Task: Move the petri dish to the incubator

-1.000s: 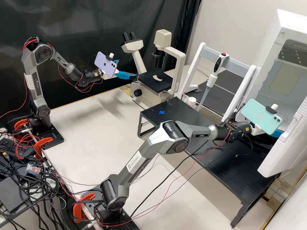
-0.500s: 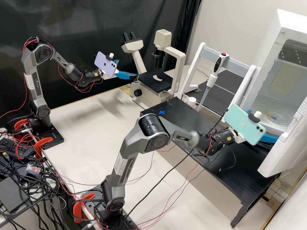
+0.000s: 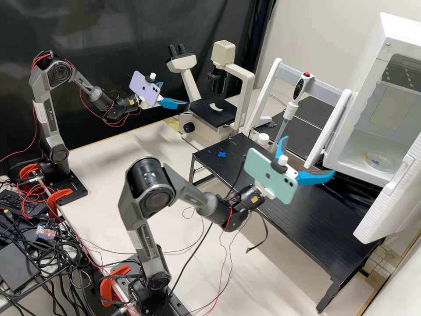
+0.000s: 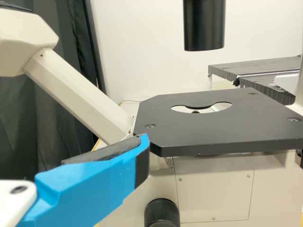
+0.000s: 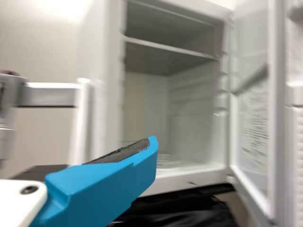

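White incubator [image 3: 400, 34], petri dish [image 3: 380, 163] inside (high view), shelf [image 5: 165, 48], right wrist view

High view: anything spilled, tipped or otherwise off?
No spill seen; the dish lies flat in the incubator. Two oddities: the incubator door stands open with the dish inside, and a black cable dangles below the right arm, apparently with a free end.

No wording legible. Sm. logos on backs of lilac rectangular phone [image 3: 151, 93] & mint-green rectangular phone [image 3: 276, 186]. Tiny print, blurred, on see-thru inner panel [image 5: 254, 125] of white boxy incubator [image 3: 402, 33]'s open door. White rectangular label [image 3: 40, 112] on L dark grey jointed arm [image 3: 38, 90]; blue plus-shaped mark [image 3: 222, 154] on blk flat-topped stand [image 3: 324, 228].
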### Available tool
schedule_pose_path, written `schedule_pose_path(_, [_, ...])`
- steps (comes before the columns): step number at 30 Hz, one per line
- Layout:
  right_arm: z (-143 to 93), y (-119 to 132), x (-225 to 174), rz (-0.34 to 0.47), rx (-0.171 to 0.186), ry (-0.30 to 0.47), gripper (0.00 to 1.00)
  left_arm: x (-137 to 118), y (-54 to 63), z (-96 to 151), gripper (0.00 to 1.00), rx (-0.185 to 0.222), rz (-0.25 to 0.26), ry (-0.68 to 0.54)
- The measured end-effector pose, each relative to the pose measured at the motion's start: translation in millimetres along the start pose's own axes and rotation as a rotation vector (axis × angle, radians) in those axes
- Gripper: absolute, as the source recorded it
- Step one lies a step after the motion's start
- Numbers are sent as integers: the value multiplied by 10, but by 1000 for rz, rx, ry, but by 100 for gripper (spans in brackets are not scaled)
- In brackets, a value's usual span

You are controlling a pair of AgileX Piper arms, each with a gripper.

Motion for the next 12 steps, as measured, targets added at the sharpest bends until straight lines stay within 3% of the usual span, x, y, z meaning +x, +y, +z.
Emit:
schedule_pose_path(6, [-286,-215,-427,-24,-4,46,100,0,0,0,100,0,0,0])
schedule_pose_path(12, [-347,-302,-757,-47,41,56,100,0,0,0,100,0,0,0])
